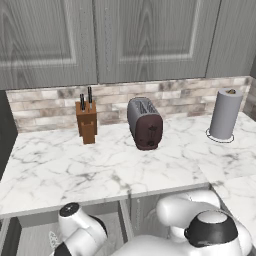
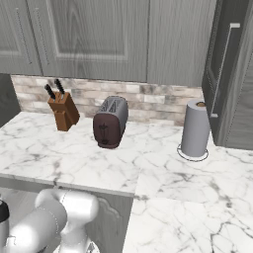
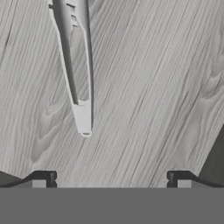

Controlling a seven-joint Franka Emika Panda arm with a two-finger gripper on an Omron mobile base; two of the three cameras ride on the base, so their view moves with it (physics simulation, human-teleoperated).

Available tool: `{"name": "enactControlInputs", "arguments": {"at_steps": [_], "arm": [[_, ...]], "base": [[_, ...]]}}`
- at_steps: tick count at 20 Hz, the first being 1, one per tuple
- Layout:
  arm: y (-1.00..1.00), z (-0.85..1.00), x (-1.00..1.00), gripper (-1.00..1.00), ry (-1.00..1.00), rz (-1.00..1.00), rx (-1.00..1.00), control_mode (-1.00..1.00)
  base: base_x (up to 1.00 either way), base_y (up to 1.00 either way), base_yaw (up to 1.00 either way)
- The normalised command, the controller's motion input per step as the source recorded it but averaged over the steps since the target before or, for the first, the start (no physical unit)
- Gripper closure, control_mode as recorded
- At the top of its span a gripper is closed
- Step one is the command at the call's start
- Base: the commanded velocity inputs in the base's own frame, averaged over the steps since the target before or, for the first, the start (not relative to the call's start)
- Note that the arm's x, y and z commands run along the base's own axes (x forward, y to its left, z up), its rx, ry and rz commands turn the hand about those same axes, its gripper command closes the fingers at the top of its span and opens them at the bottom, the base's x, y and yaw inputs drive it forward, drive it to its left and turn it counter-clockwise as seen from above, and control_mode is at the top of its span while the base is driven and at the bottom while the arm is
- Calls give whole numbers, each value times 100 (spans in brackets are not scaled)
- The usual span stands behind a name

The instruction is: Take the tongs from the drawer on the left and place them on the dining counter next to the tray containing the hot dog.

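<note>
Lying on the grey wood-grain drawer floor [image 3: 144, 87], the slim silvery metal tongs [image 3: 78, 65] are pointing toward the gripper [image 3: 111, 177]. Its jaws are standing wide apart, grasping nothing. Nothing is lying between them.

The tongs [image 3: 78, 65] were silvery-grey on the grey wood-grain drawer [image 3: 153, 87] floor. The counter [image 1: 100, 165] was white marble (grey veins). The toaster [image 1: 145, 124] was dark maroon with grey, the knife block [image 1: 87, 122] brown with 2 black handles.
</note>
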Motion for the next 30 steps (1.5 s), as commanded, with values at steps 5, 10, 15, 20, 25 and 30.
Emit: {"name": "enactControlInputs", "arguments": {"at_steps": [5,10,15,20,25,30], "arm": [[22,-24,22,-100,0,-1,0,-100],[26,-34,12,-100,0,-1,0,-100],[32,-40,1,-100,0,0,0,-100],[30,-38,1,-100,0,0,0,-100],[9,-30,2,-100,0,0,0,-100],[-4,-15,0,-100,0,0,0,-100]], "base": [[0,0,0],[0,0,0],[0,0,0],[0,0,0],[0,0,0],[0,0,0]]}}
